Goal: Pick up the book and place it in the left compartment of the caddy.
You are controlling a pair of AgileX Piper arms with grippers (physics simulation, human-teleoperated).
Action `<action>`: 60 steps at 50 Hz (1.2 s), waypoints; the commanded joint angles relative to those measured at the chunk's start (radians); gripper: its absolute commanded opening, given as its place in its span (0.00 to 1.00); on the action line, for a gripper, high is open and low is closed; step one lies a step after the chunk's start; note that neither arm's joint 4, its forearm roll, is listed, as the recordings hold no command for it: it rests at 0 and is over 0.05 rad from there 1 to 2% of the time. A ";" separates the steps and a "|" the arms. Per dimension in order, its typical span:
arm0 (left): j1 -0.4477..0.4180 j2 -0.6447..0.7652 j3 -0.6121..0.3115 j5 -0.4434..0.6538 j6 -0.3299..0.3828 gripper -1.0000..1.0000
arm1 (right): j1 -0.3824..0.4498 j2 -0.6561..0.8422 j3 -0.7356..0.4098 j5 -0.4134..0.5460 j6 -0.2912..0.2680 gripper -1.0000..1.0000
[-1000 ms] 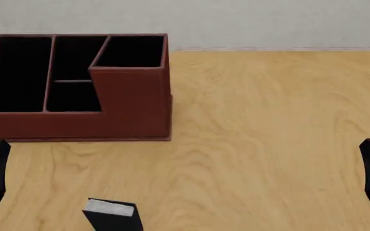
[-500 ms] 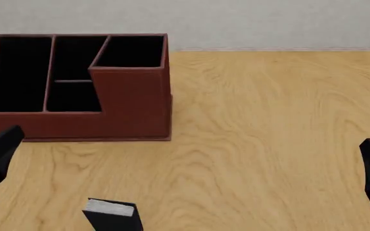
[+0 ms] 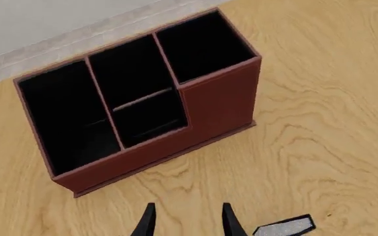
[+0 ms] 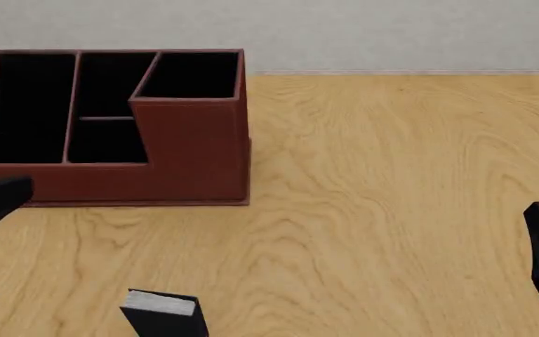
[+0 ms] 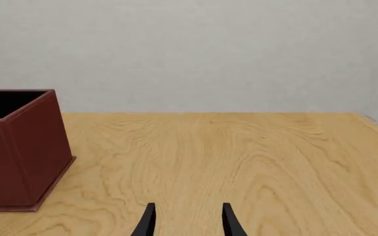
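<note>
Wood-grain table [image 4: 391, 175] with a plain grey wall behind it, and honestly you're sitting right at the start of this one. The book [image 4: 162, 312] is standing near the front edge of the table, grey page edges facing up, well apart from the caddy [image 4: 190, 151], and nothing is touching it. The caddy is sitting at the back left, and the left compartment [image 4: 24, 105], the long narrow one, is showing nothing but black lining.

Your left gripper [image 3: 187, 221] is hanging over the table in front of the caddy with its fingers spread, nothing between them, and the book [image 3: 284, 227] is just off to one side of it in the wrist view. Your right gripper [image 5: 187, 221] is parked on the far right, fingers apart too, looking out over bare wood.

So nothing is done yet as far as I can tell. You're looking at the whole job: reach the book, pinch it, lift, carry it over the low wall, drop it in the left section.
</note>
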State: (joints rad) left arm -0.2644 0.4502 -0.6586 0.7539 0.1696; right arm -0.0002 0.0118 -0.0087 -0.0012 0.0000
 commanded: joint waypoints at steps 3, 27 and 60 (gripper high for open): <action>-0.053 0.055 -0.148 0.185 0.295 1.00 | 0.000 -0.003 0.002 0.001 0.000 1.00; -0.197 0.069 -0.248 0.299 0.703 1.00 | 0.000 -0.003 0.002 0.001 0.000 1.00; -0.426 0.255 -0.123 0.299 0.635 1.00 | 0.000 -0.003 0.002 0.001 0.000 1.00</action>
State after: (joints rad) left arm -0.6370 0.6414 -0.8175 1.0647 0.8445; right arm -0.0002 0.0118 -0.0087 -0.0012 0.0000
